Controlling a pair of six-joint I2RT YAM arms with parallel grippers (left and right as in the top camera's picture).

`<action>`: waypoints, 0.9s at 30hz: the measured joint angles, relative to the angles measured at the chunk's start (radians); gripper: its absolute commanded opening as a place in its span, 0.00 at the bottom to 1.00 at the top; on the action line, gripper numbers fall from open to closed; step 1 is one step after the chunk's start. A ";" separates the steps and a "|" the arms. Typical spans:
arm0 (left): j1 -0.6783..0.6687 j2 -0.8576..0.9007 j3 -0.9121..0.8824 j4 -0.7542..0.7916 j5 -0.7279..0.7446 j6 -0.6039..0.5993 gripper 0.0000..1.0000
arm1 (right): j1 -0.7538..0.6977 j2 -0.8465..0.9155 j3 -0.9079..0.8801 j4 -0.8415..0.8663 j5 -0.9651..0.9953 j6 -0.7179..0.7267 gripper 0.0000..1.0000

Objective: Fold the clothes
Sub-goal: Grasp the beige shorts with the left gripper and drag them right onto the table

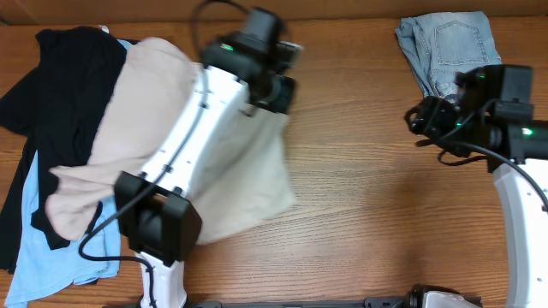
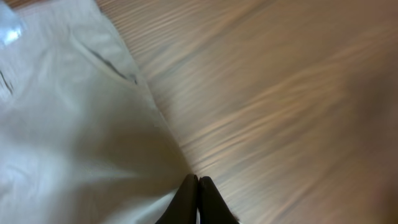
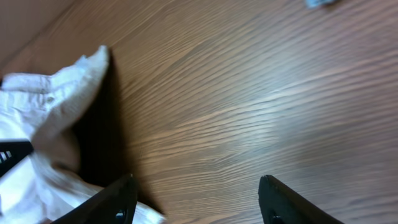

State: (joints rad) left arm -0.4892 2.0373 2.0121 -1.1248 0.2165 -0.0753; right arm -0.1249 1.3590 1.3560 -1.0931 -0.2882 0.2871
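brown wood-grain table [image 1: 360,180], soft even light

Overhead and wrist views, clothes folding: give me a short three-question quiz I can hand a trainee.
1. True or false: the right gripper is open.
2. In the overhead view, where do the pale denim shorts lie? A) top right B) bottom left C) under the left arm
3. Fill in: the left gripper has its fingers ___, right at the edge of the beige shorts.
Key: 1 true; 2 A; 3 shut.
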 measured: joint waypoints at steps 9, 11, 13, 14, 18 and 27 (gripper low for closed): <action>-0.201 0.101 0.002 0.177 0.059 -0.087 0.04 | -0.130 0.000 0.000 -0.022 0.000 -0.001 0.73; -0.209 0.130 0.001 0.206 0.099 -0.103 0.04 | -0.154 0.000 0.000 -0.024 0.000 -0.003 0.75; -0.209 0.150 0.001 0.222 0.134 -0.114 0.05 | -0.177 0.000 0.000 -0.029 0.000 -0.009 0.77; -0.209 0.154 0.002 0.230 0.147 -0.116 0.06 | -0.186 0.000 0.000 -0.031 0.000 -0.013 0.77; -0.204 0.156 0.031 0.224 0.175 -0.127 0.42 | -0.222 0.000 0.000 -0.040 -0.001 -0.021 0.81; -0.135 0.156 0.302 0.029 0.191 -0.108 1.00 | -0.220 0.001 0.000 -0.058 -0.074 -0.091 0.86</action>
State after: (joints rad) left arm -0.6247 2.1937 2.3142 -1.0962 0.4072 -0.1829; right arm -0.3447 1.3602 1.3560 -1.1515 -0.3626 0.1963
